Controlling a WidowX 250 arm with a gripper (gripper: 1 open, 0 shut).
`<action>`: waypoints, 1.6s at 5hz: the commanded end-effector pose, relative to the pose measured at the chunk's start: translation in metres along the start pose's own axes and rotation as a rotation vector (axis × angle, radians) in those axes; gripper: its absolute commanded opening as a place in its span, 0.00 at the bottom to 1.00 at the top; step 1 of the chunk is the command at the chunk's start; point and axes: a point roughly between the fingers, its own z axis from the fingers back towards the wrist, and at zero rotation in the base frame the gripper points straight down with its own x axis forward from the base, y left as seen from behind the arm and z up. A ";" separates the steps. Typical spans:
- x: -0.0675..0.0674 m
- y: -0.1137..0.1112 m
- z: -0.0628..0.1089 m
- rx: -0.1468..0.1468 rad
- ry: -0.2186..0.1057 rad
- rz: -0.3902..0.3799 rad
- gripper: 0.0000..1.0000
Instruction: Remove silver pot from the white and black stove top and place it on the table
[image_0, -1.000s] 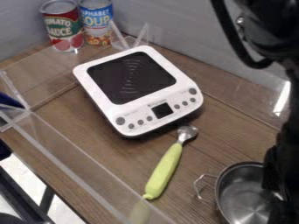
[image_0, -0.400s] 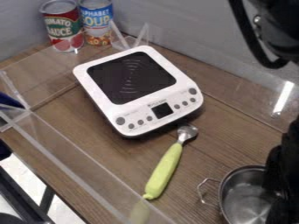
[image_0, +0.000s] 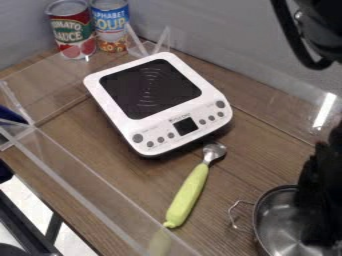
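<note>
At the back left stand two cans, well clear of everything else. The stove top lies in the middle of the surface with its black centre bare and its button panel turned toward the lower right. Just beyond that panel lies a scoop with a yellow-green handle, its metal head near the stove and its handle running down and to the left. The silver pot sits upright on the wood at the lower right corner, off the stove, mouth up; being round it has no long axis, though one wire loop handle juts left toward the scoop. The dark arm covers its right side, and the pincer is hidden behind that arm, so I cannot tell how its jaws stand. The likely trouble is a drag or tip: if the pincer lifts while catching the rim, the pot could skid toward the edge or knock the scoop.
</note>
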 end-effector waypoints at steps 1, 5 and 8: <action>0.003 0.018 0.028 0.049 -0.034 0.083 0.00; -0.020 0.049 0.106 0.119 0.001 -0.161 1.00; -0.039 0.029 0.103 0.081 0.026 -0.141 1.00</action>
